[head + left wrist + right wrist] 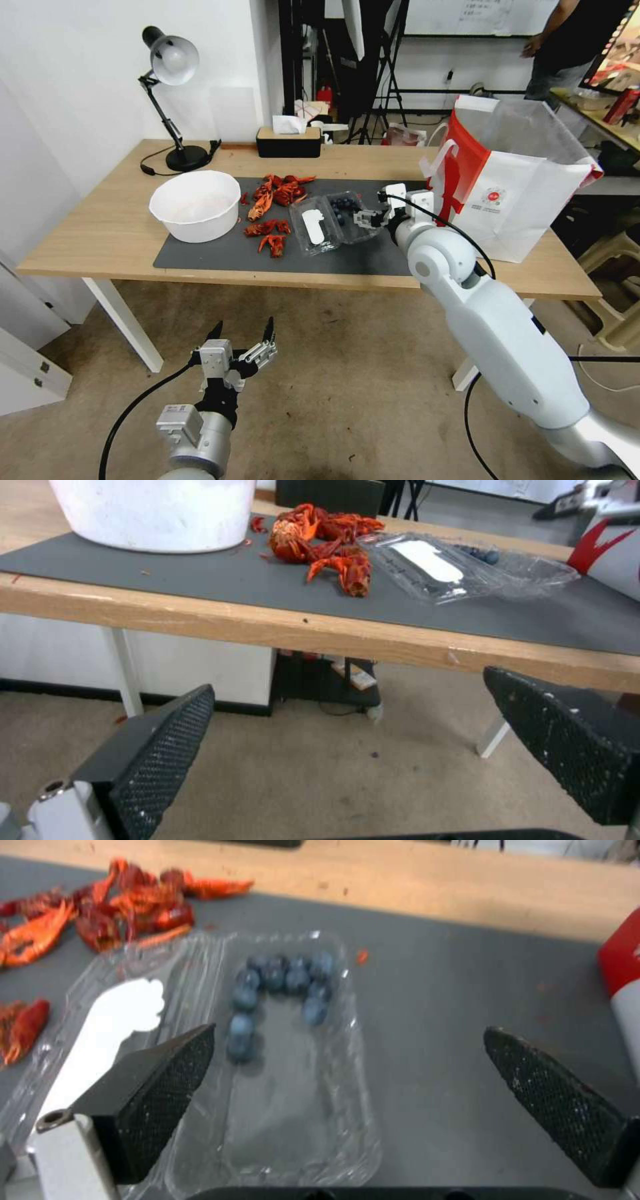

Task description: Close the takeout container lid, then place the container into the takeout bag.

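Observation:
The container (pixel 343 212) lies open on the dark mat, a few blueberries (pixel 280 985) in its clear tray (pixel 293 1090). Its takeout container lid (pixel 312 227) is folded flat beside the tray, white label (pixel 110 1030) facing up. My right gripper (pixel 367 219) hovers open just at the tray's right end; in the right wrist view its fingers (pixel 167 1090) straddle the tray with nothing held. The takeout bag (pixel 513 193), white with red sides, stands open at the table's right end. Low in front of the table, my left gripper (pixel 243 340) waits open, facing the table edge (pixel 347 680).
A white bowl (pixel 195 203) sits on the left of the grey mat (pixel 220 257), with red crayfish shells (pixel 270 213) scattered between it and the container. A desk lamp (pixel 170 100) and a tissue box (pixel 289 141) stand at the back.

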`<state>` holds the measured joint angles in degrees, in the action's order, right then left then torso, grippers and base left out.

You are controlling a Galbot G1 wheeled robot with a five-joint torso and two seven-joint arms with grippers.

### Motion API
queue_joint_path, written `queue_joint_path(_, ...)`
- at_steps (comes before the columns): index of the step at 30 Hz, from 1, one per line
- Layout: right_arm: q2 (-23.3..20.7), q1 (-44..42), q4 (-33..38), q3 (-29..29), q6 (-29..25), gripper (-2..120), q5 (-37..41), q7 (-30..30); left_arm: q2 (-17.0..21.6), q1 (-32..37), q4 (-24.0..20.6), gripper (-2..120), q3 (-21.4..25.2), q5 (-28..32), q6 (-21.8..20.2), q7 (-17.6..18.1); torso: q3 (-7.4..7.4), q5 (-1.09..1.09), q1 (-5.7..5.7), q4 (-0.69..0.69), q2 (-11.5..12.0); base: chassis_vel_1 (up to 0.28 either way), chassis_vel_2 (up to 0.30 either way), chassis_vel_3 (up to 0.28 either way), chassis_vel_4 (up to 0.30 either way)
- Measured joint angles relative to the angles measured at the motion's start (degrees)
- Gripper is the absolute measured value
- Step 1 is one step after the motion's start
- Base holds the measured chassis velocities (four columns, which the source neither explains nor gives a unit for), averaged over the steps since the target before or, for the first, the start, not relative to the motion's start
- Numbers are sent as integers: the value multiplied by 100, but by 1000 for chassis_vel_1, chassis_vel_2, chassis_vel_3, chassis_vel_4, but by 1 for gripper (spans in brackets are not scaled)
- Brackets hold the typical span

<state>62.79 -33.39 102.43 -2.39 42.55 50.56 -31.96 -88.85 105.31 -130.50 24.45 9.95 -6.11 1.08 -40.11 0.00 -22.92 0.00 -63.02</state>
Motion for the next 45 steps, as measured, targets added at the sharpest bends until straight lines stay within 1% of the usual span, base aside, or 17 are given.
queue_joint_path(1, -52, 84, -43, -137, -2, 100, 223, -148, 4, -3, 5, 100, 0, -1, -4, -1, 0, 0, 0, 0, 0, 0, 0, 0, 0)
queue_joint_path(3, -69, 115, -59, -182, -3, 100, 291, -196, 5, -3, 7, 100, 0, -1, -6, -1, 0, 0, 0, 0, 1, 0, 0, 0, 0)
queue_joint_path(4, -136, 254, -131, -348, -8, 100, 556, -352, 6, -6, 13, 100, 0, -2, -12, -2, 0, 0, 0, 0, 1, 0, 0, 0, 0)
queue_joint_path(5, -136, 254, -131, -348, -8, 100, 556, -352, 6, -6, 13, 100, 0, -2, -12, -2, 0, 0, 0, 0, 1, 0, 0, 0, 0)
queue_joint_path(7, -196, 433, -227, -534, -14, 100, 864, -544, -1, -6, 16, 100, -4, -7, -16, -2, 0, 0, 0, 0, 1, 0, 0, 0, 0)
queue_joint_path(9, -282, 808, -374, -812, -22, 100, 1404, -918, -25, 11, 14, 100, -15, -23, -17, -4, 0, 0, 0, 1, 1, 0, 0, 0, 0)
queue_joint_path(11, -298, 863, -388, -854, -23, 100, 1481, -970, -27, 16, 13, 100, -15, -25, -16, -4, 0, 0, 0, 1, 0, 0, 0, 0, 0)
queue_joint_path(13, -399, 1283, -481, -1182, -26, 100, 1988, -1276, -34, 54, -7, 100, -21, -41, 0, -4, 0, -1, 0, 1, 0, 0, 0, 0, 0)
queue_joint_path(15, -418, 1362, -508, -1245, -26, 100, 2075, -1332, -34, 64, -9, 100, -22, -44, 5, -4, 0, -1, 0, 1, 0, 0, 0, 0, 0)
queue_joint_path(16, -454, 1498, -562, -1366, -27, 100, 2242, -1433, -33, 79, -11, 100, -24, -46, 13, -4, 0, -1, 0, 1, 0, 0, 0, 0, 0)
queue_joint_path(17, -504, 1675, -617, -1529, -28, 100, 2582, -1582, -32, 97, -20, 100, -29, -48, 26, -4, 0, 0, 0, 0, 0, 0, 0, 0, 0)
queue_joint_path(18, -504, 1675, -617, -1529, -28, 100, 2582, -1582, -32, 97, -20, 100, -29, -48, 26, -4, 0, 0, 0, 0, 0, 0, 0, 0, 0)
queue_joint_path(21, -633, 1977, -674, -1834, -32, 100, 3162, -1819, -33, 121, -35, 100, -54, -59, 43, -5, 0, 0, 0, 0, 0, 0, 0, 0, 0)
queue_joint_path(29, -820, 2304, -698, -2222, -39, 100, 3764, -2125, -29, 136, -43, 100, -99, -78, 44, -6, 0, -1, 0, 1, -1, 0, 0, 0, 0)
queue_joint_path(33, -871, 2386, -715, -2370, -41, 100, 3897, -2188, -18, 144, -43, 100, -120, -80, 45, -8, 0, 0, 0, 0, 0, 0, 0, 0, 0)
queue_joint_path(38, -780, 2427, -821, -2501, -43, 100, 4120, -2333, 13, 188, -81, 100, -144, -83, 48, -9, 0, 0, 0, 1, 0, 0, 0, 0, 0)
queue_joint_path(45, -640, 2439, -958, -2520, -44, 100, 4141, -2409, 28, 249, -124, 100, -133, -84, 84, -9, 0, -1, 0, 1, -1, 0, 0, 0, 0)
